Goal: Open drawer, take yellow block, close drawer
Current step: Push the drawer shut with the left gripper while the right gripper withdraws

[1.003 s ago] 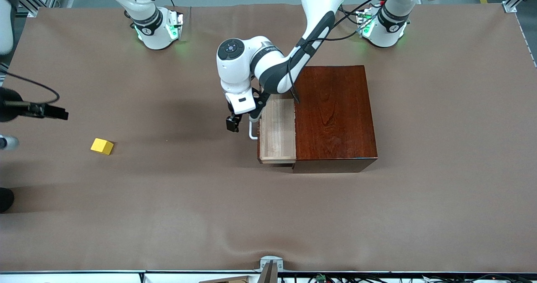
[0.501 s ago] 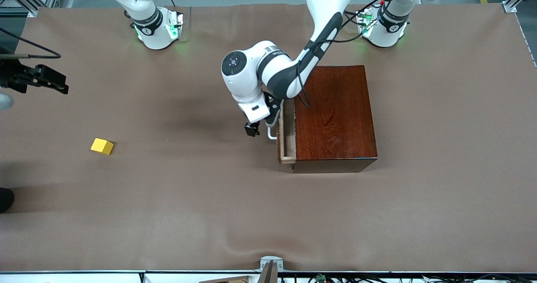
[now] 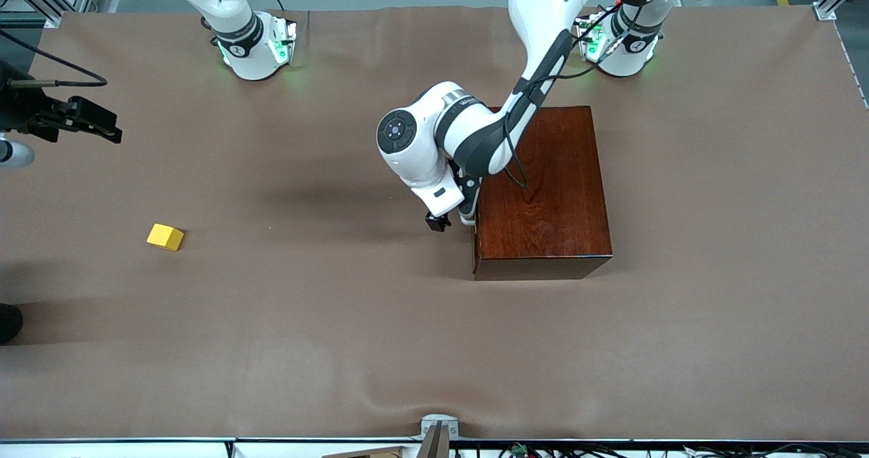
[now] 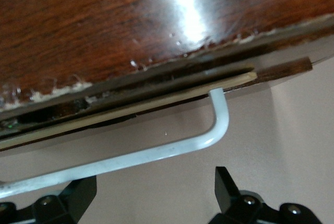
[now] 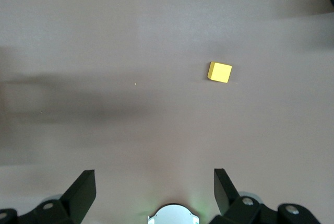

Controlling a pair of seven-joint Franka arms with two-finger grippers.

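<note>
Front view: the drawer (image 3: 475,231) sits flush in the box (image 3: 543,186), left tool (image 3: 448,219) at its front, yellow block (image 3: 165,237) well apart on the table (image 3: 305,322) — left wrist: fingers (image 4: 229,192) spread wide, white handle (image 4: 156,153) between them unclamped — right wrist: right tool (image 5: 154,190) released above the block (image 5: 219,72).

- The wooden box (image 3: 543,190) is dark reddish-brown wood with visible grain and a glossy varnish that throws a bright glare in the left wrist view.
- The drawer (image 4: 130,110) shows a paler, unvarnished wood edge under its dark front, with worn, chipped finish along the seam.
- The loop handle (image 4: 156,153) looks smooth, white and slightly shiny.
- The table (image 3: 339,336) is covered in matt brown sheeting with soft wrinkles.
- The yellow block (image 3: 165,237) has plain, matt faces.
- Both arms wear glossy white shells with black joints.
</note>
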